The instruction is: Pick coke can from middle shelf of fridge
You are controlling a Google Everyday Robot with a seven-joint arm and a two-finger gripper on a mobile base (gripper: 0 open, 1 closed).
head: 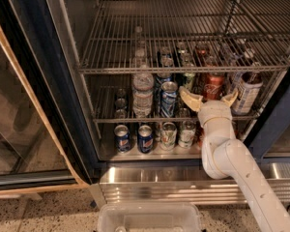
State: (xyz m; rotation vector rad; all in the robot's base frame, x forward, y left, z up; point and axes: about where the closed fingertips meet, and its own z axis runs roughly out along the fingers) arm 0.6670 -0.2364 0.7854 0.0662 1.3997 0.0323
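Observation:
The fridge [48, 81] stands open with wire racks inside. The red coke can [213, 86] stands on the middle shelf [135, 119], right of centre, behind my gripper. My gripper [209, 99] is at the shelf's front, its two cream fingers spread wide on either side of the can, one fingertip [187, 96] to its left and the other to its right. The fingers are open and do not grip the can. The white arm [237, 173] reaches in from the lower right.
A water bottle [143, 92] and a blue can [168, 97] stand left of the gripper. A white-and-brown labelled container [246, 92] stands to its right. Several cans, including Pepsi cans [145, 138], stand on the fridge floor. A clear bin [150, 217] sits below. The glass door [19, 95] hangs open at left.

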